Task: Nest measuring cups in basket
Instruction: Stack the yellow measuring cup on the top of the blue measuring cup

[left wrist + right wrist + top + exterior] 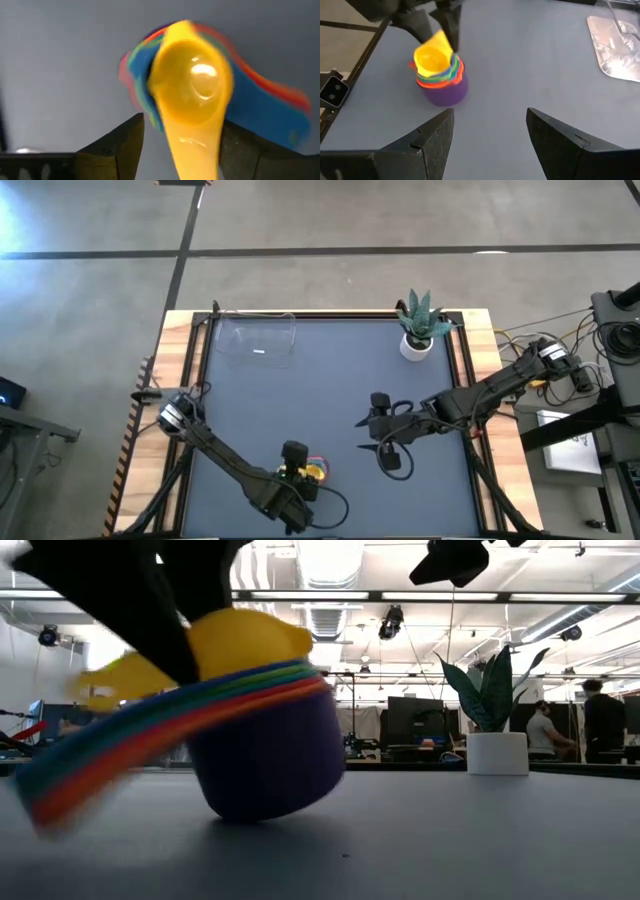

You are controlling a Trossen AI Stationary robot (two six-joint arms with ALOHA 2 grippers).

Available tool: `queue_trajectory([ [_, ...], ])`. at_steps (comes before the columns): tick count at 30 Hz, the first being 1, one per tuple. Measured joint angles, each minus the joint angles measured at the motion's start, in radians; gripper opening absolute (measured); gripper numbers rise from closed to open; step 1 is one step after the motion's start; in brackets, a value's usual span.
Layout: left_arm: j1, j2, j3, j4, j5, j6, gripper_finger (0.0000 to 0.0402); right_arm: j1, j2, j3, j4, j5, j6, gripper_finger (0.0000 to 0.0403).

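While the cups [440,75] sit nested as one stack near the worktop's [330,380] front edge, purple at the bottom and yellow on top, I judge them light, stiff plastic, smooth enough to slip and easy to tip; in the low view the stack already leans, handles fanned to one side. I would take hold across the bundled handles, or pinch the purple wall low down, so the whole set lifts together rather than peeling apart.

My left gripper [182,150] is right at the stack, its fingers [117,142] spread either side of the yellow handle and not pinching it as far as I can see. My right gripper [490,135] waits well apart toward the middle, fingers spread and holding nothing.

The basket [257,338] stands at the far left corner, well away from the stack, so a long carry is likely needed. A potted plant [419,325] occupies the far right corner. The dark mat looks flat and matte. Beyond, I see an open workroom with desks, monitors and a person at the right.
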Motion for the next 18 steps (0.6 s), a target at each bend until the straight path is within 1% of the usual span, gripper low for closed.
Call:
queue_trajectory([
  [4,-0.012,0.000,0.038,-0.003,0.015,0.002,0.0209,0.000,0.012,0.000,0.006,0.000,0.000,0.0238],
  [10,-0.012,0.000,0.081,-0.028,-0.027,0.004,0.0210,0.000,0.021,0.000,0.015,0.000,0.009,0.0235],
  [18,-0.006,0.000,0.073,-0.041,-0.043,-0.003,0.0210,0.000,0.026,0.000,0.016,0.000,0.015,0.0237],
])
